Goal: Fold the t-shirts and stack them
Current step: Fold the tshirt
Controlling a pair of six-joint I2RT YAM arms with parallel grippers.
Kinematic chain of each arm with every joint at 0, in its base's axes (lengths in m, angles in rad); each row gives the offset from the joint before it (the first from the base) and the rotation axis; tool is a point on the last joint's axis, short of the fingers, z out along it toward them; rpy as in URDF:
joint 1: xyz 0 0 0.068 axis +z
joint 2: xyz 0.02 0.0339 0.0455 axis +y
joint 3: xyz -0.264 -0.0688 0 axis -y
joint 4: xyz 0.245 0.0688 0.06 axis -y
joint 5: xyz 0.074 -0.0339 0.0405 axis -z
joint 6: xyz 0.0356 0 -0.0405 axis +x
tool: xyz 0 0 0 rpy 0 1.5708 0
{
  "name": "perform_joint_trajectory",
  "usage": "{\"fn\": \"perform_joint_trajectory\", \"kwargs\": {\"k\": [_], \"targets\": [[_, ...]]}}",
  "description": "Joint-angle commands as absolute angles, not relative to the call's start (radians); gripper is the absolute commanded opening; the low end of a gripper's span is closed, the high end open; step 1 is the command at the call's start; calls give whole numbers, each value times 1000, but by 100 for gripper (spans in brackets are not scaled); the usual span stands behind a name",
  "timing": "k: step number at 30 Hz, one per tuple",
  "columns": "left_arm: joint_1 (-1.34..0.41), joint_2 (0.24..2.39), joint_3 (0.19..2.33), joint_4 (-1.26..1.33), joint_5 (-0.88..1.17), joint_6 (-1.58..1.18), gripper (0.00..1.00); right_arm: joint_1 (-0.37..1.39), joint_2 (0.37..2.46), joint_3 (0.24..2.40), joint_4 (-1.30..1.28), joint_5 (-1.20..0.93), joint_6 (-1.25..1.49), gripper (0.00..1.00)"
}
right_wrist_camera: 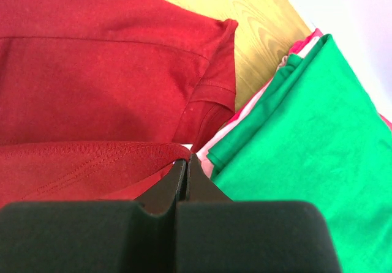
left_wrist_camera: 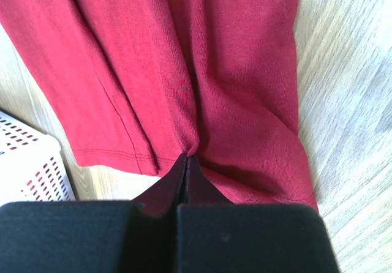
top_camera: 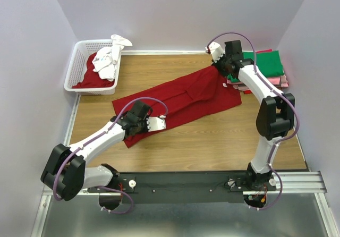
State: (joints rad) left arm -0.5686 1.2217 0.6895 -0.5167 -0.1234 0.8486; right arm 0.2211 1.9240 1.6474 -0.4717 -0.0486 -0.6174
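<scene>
A dark red t-shirt [top_camera: 186, 96] lies stretched out diagonally across the wooden table. My left gripper [top_camera: 136, 126] is shut on its hem at the near-left end; in the left wrist view the red cloth [left_wrist_camera: 184, 71] bunches into the closed jaws [left_wrist_camera: 185, 158]. At the far-right end my right gripper [top_camera: 219, 66] is shut on the shirt's top edge, where a fold of red cloth [right_wrist_camera: 92, 153] runs into the closed jaws [right_wrist_camera: 187, 158]. Folded t-shirts sit in a stack [top_camera: 265, 67] at the back right, a green one [right_wrist_camera: 306, 138] on top with pink edges [right_wrist_camera: 245, 111] under it.
A white plastic lattice basket [top_camera: 74, 69] stands at the back left, holding a white shirt [top_camera: 109, 59] and a red one [top_camera: 87, 77]; its corner [left_wrist_camera: 27, 166] shows in the left wrist view. Pale walls close in the table on three sides.
</scene>
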Motion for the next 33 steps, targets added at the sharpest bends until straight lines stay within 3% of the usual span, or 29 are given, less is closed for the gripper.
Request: {"fn": "perform_joint_trajectory", "kwargs": {"k": [1,25,27,29,30,31,32,33], "targets": [[-563,1206,683,-503,-126,847,0,216,1966,1680,-462,-31,-601,0],[-563,1177,695,-492,-143,815,2,219,2137,1824,-450,-67,-529,4],[-561,1170,716,-502,-141,798,8,221,2192,1877,-443,-78,-508,6],[-561,1166,741,-511,-149,770,25,227,2227,1930,-445,-87,-485,20],[-561,1163,750,-514,-155,756,34,230,2253,1945,-445,-86,-480,28],[-561,1160,762,-515,-176,724,66,235,2267,1959,-445,-83,-470,40],[-563,1154,796,-514,-186,709,73,239,2279,1980,-445,-71,-460,60],[-561,1149,813,-514,-204,700,77,241,2299,2020,-446,-36,-450,67]]}}
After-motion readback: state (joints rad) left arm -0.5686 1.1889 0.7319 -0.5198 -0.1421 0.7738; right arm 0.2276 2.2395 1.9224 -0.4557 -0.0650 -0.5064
